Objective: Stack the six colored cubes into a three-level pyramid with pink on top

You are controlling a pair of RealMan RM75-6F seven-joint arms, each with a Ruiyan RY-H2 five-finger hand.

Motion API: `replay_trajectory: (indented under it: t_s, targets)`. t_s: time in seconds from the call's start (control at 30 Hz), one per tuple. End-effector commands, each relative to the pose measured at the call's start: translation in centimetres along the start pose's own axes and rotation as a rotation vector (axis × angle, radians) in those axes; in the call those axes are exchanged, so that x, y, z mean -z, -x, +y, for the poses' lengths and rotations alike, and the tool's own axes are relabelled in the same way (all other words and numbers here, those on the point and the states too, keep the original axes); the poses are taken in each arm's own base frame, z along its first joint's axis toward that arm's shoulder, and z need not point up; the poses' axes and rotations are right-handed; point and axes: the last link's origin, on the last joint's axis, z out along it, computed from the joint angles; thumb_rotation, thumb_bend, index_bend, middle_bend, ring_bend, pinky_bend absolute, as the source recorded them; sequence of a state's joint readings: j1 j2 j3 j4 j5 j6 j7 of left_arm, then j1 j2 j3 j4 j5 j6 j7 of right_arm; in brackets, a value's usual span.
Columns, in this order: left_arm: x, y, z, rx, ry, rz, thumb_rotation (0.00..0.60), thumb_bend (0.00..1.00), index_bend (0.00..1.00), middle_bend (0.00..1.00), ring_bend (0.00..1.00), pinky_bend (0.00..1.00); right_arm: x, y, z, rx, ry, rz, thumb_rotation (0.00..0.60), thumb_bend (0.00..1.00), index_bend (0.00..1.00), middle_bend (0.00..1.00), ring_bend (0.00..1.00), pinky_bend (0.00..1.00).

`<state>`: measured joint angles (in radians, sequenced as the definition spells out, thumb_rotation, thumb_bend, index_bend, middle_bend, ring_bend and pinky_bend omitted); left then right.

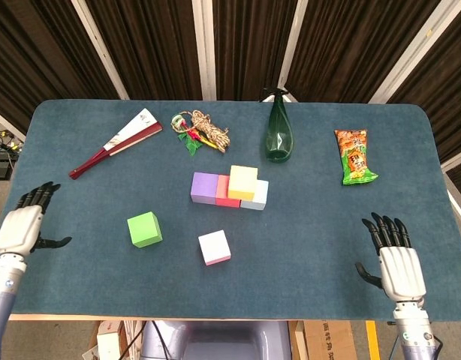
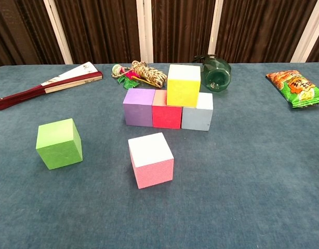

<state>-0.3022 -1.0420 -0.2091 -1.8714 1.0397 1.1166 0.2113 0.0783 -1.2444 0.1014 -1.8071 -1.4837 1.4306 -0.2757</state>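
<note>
Hands: right hand sat at the lower right of the head view, fingers spread, holding nothing; left hand hung at the lower left edge, fingers apart too, nothing in it. Neither showed in the chest view.
Pink cube: lower centre of the chest view, alone on the table, white face up, well apart from both hands.
Green cube: left of the pink one, slightly turned, standing by itself.
Bottom row: purple cube, red cube and pale blue cube lined up side by side, touching, at mid-frame.
Second level: yellow cube sat on top, resting over the red and pale blue cubes. One up there, and that was all!
Far left: folded fan lay on a diagonal toward the upper left.
Far centre: bundle of rope behind the row, and a dark green bottle lying just right of it.
Far right: snack packet lay flat near the upper right.
</note>
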Motion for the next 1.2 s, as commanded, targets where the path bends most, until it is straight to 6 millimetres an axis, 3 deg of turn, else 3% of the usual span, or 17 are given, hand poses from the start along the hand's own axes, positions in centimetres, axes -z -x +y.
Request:
replay_trajectory:
  t_s: [0.03, 0.33, 0.47, 0.63, 0.77, 1.2]
  targets:
    - [-1.0, -0.7, 1.8, -0.023, 0.015, -0.060, 0.600, 0.03, 0.01, 0.02, 0.00, 0.00, -0.1, 0.2, 0.0, 0.004, 0.007, -0.013, 0.600, 0.27, 0.14, 0.10, 0.08, 0.01]
    - [-1.9, 0.0, 6.2, -0.091, 0.045, -0.110, 0.600, 0.00, 0.04, 0.06, 0.00, 0.00, -0.4, 0.7, 0.0, 0.001, 0.027, -0.027, 0.600, 0.27, 0.14, 0.10, 0.08, 0.01]
    - [-1.6, 0.8, 8.7, -0.026, 0.045, -0.135, 0.600, 0.00, 0.06, 0.11, 0.00, 0.00, -0.5, 0.8, 0.1, -0.001, 0.032, -0.032, 0.600, 0.27, 0.14, 0.10, 0.08, 0.01]
    - [-1.5, 1.7, 10.3, -0.046, 0.037, -0.171, 0.600, 0.03, 0.07, 0.11, 0.00, 0.00, -0.7, 1.0, 0.3, -0.017, 0.043, -0.051, 0.600, 0.27, 0.14, 0.10, 0.08, 0.01]
    - [-1.9, 2.8, 10.8, -0.065, 0.016, -0.183, 0.600, 0.10, 0.09, 0.15, 0.00, 0.00, -0.8, 0.8, 0.6, -0.025, 0.051, -0.044, 0.600, 0.27, 0.14, 0.10, 0.08, 0.01]
    - [-2.8, 6.6, 11.9, -0.022, -0.019, -0.195, 0.600, 0.14, 0.12, 0.22, 0.00, 0.00, -0.9, 0.8, 0.9, -0.044, 0.064, -0.057, 0.600, 0.27, 0.14, 0.10, 0.08, 0.01]
